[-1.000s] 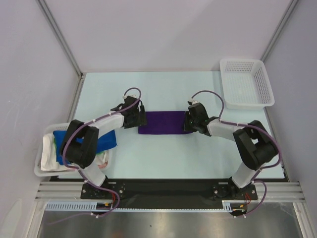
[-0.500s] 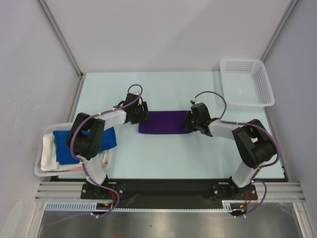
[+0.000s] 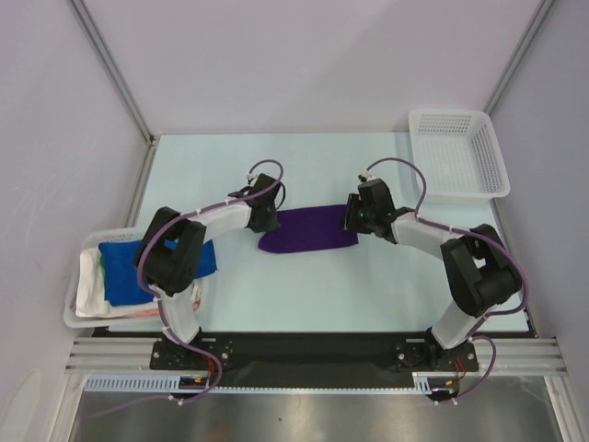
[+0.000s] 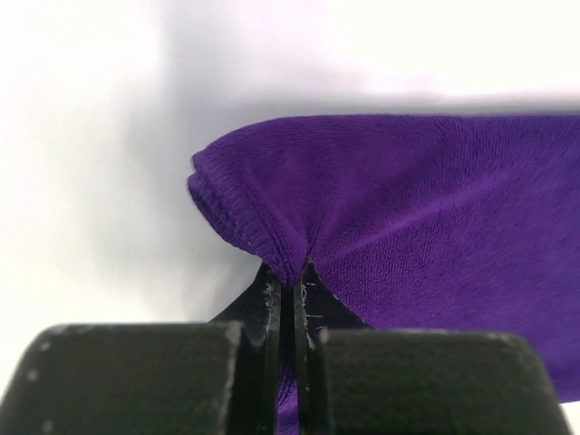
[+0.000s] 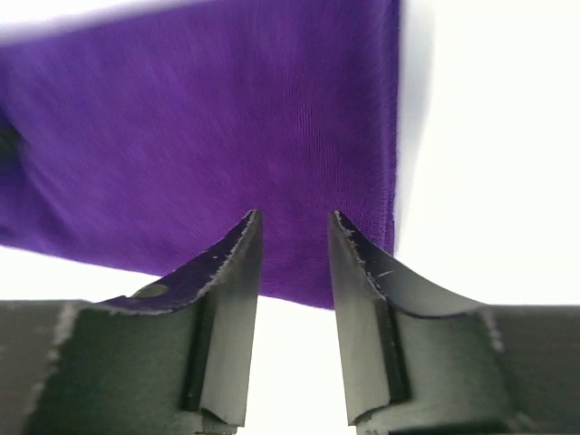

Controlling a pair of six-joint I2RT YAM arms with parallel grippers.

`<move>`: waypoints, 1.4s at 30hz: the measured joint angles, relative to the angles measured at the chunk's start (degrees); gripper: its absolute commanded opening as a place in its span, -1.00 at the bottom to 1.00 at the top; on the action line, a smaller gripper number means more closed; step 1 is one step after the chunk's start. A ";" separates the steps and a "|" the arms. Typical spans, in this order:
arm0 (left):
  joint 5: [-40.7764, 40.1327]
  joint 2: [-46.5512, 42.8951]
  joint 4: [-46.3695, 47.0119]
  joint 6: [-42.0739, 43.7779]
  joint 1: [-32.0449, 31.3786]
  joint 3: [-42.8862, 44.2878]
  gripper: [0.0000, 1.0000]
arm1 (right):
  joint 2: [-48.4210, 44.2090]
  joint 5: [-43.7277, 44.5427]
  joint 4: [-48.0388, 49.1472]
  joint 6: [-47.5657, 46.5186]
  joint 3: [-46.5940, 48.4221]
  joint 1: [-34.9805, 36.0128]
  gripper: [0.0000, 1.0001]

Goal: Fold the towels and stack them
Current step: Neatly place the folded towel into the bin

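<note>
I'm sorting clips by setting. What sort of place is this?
Probably a robot lab test cell: two arms bolted to a pale table, plain panel walls around it, and mesh baskets for the towels.

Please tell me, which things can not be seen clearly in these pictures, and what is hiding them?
- Purple towel: top view, its two ends lie under the left tool and right tool.
- Fold layers: left wrist view, cut off by right edge.
- Towels beside the blue towel in the left basket: top view, left arm covers them.
- Far basket: contents too small to tell.
</note>
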 measured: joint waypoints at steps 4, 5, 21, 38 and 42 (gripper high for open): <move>-5.77 -0.68 -9.20 -0.72 -2.56 2.08 -0.99 | -3.48 1.22 -5.44 -0.46 6.43 -1.40 -0.12; -7.41 -0.83 -12.20 -1.03 -2.95 2.84 -1.00 | -4.83 1.38 -5.97 -0.66 7.91 -1.79 -0.11; -32.22 -12.55 -53.64 -15.76 -7.93 17.57 -0.99 | -13.66 0.90 -10.29 -2.58 18.38 -4.28 -0.09; -31.45 -32.79 -59.30 -9.29 4.37 24.79 -0.99 | -15.21 -0.04 -11.82 -3.04 18.38 -4.28 -0.16; -29.24 -34.60 -59.30 -6.49 7.54 24.98 -0.99 | -16.13 -0.04 -11.89 -3.04 18.38 -4.02 -0.16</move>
